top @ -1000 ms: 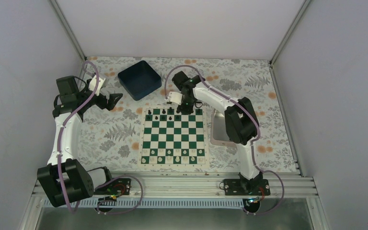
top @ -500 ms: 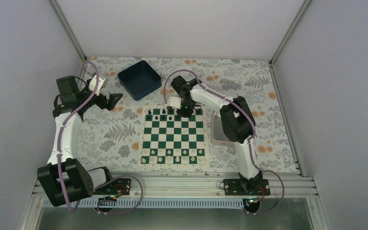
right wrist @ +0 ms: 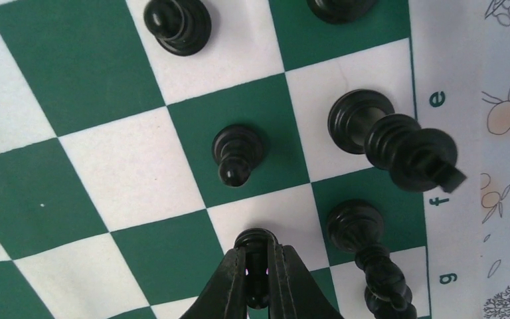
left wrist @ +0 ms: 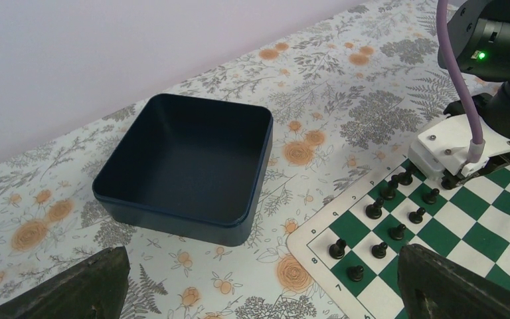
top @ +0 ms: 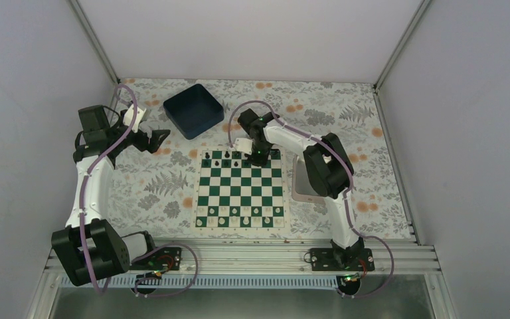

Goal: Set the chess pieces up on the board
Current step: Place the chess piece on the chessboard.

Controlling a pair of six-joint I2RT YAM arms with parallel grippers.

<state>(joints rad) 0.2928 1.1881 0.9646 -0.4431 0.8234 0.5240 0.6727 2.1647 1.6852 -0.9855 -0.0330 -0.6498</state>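
Board [top: 241,189] mid-table; black chess pieces [left wrist: 398,232] stand on its far two rows. Blue bin [top: 193,109] beyond far-left corner. Left gripper [top: 159,138] parked beside bin, jaws wide, empty, no move in last second. Right gripper [right wrist: 257,266] has come down over the black rows. Its jaws are clamped on black pawn [right wrist: 255,238], over white square beside standing pawn [right wrist: 238,153]. Can't tell if base touches. I judge placement near; release next, tall piece [right wrist: 365,252] just beside.
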